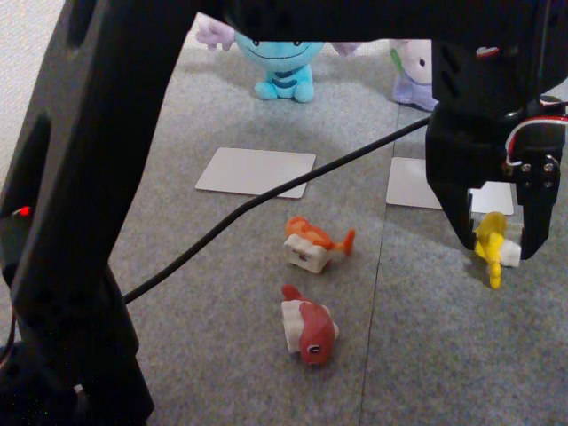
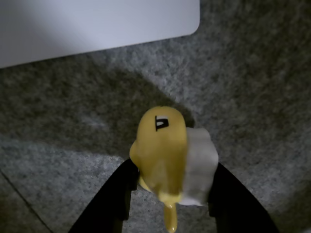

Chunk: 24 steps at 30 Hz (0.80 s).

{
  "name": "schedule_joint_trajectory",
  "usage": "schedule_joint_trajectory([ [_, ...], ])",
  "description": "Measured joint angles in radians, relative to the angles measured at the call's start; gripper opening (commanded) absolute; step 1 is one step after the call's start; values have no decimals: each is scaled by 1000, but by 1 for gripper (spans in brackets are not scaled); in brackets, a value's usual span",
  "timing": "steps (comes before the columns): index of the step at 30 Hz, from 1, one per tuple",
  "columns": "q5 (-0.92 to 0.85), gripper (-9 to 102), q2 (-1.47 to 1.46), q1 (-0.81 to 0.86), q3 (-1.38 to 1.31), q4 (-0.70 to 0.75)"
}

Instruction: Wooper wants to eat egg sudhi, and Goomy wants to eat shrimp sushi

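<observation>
Egg sudhi (image 2: 172, 158), the yellow-topped toy sushi on white rice, sits clamped sideways in the black hand (image 2: 170, 187); that smooth topping could slip out mid-carry.

Three toy sushi pieces are showing in the fixed view: one egg sudhi (image 1: 491, 245) with its yellow topping, one shrimp sushi (image 1: 317, 244) striped orange and white, and one red-topped piece (image 1: 309, 332). Two plush toys are sitting at the back, one Wooper (image 1: 282, 62) in light blue and one Goomy (image 1: 415, 73) in pale lilac. Two white cards are lying flat on the grey carpet, one left card (image 1: 256, 171) and one right card (image 1: 417, 184). One black cable (image 1: 257, 202) is running across.
</observation>
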Motion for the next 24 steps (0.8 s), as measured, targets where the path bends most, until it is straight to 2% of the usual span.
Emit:
schedule_joint_trajectory([
  [1,18,42,9,0,14,-17],
  [2,112,42,75,-3,106,-106],
  [4,374,42,302,-103,368,-235],
  [5,505,42,445,-209,512,-262],
  [6,558,42,597,-353,661,-293],
  [8,614,42,931,-626,1008,-302],
  [9,627,42,1069,-675,1126,-304],
  [12,655,42,1511,-670,1239,-311],
  [13,644,42,1580,-695,1244,-311],
  [24,655,42,1683,-692,1270,-318],
])
